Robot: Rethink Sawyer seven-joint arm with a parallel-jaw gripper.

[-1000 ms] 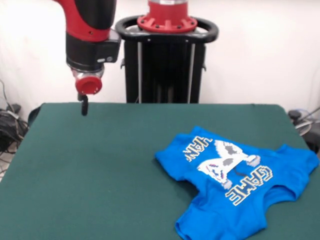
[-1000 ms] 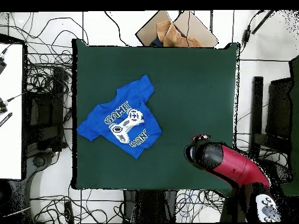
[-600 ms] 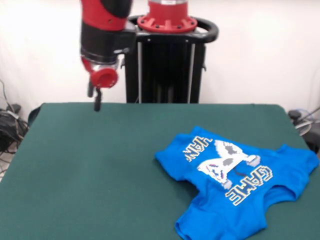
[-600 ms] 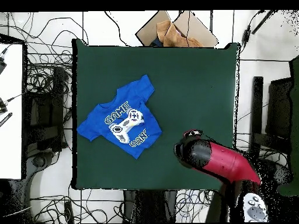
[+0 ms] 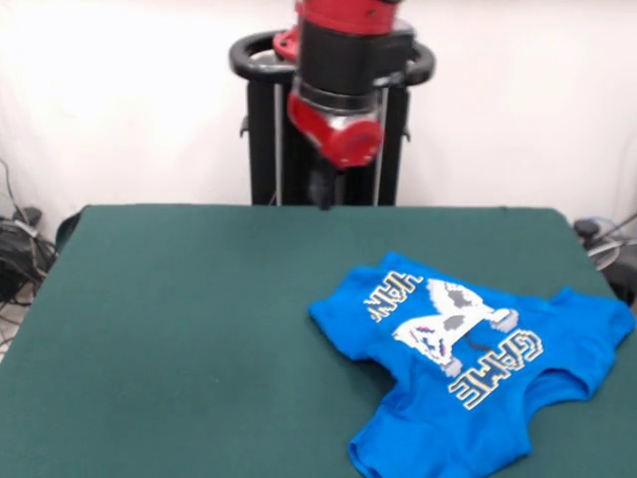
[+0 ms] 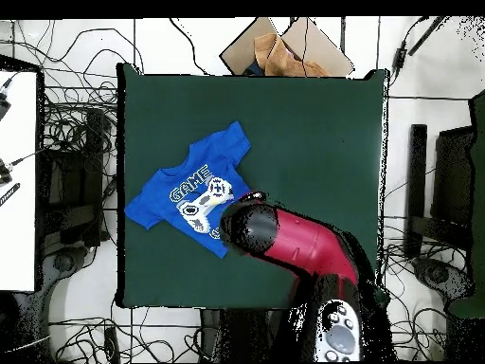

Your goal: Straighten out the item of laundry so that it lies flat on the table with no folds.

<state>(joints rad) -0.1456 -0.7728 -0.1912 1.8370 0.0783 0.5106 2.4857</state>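
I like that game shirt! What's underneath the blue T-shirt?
The blue T-shirt lies right on the green table; green cloth shows all around it. Nothing pokes out from under it, but whatever its folds cover stays hidden. In the overhead view the arm covers one corner.

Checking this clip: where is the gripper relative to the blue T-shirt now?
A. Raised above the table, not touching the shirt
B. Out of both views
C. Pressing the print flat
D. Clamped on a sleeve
A: the gripper hangs above the green table, apart from the blue T-shirt.
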